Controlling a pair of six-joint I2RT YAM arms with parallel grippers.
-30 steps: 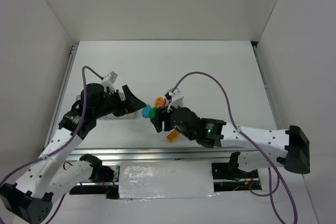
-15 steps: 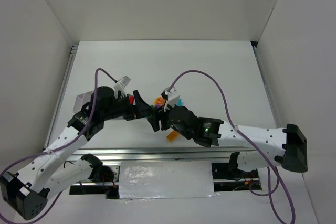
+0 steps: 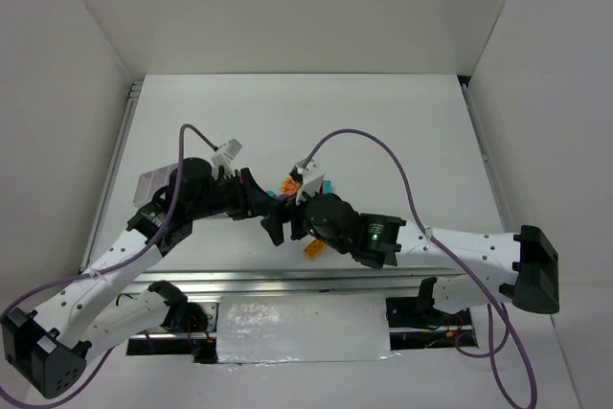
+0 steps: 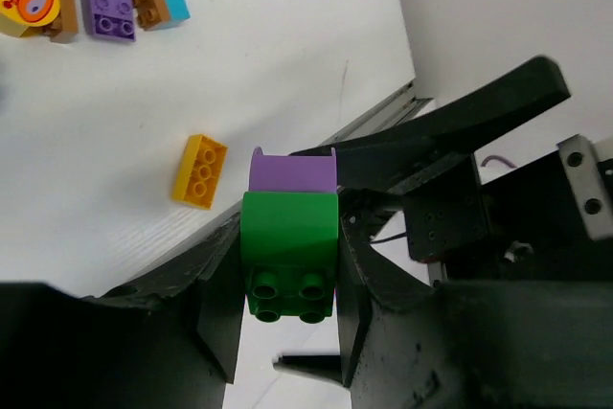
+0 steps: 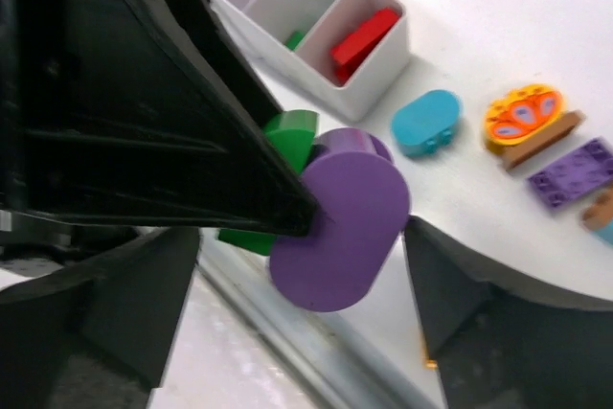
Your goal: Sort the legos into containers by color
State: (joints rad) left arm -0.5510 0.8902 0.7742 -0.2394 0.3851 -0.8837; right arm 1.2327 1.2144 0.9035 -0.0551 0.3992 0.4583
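Clamped tight on green brick (image 4: 287,237) in left gripper (image 4: 285,280), with purple piece (image 5: 340,222) stuck on its far end. Opened wider around that purple piece in right gripper (image 5: 297,270), with a gap at one pad. Held up in the air near tray (image 5: 369,93). Probably pulling apart or handing over. Next: draw green away straight, then carry to tray. One second ago: wide open on the left, back by tray; narrower on the right.

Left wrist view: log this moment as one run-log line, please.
phase: arm-to-arm handover | left gripper: shut on green brick | attached: purple oval piece | right gripper: open, fingers either side of purple oval piece
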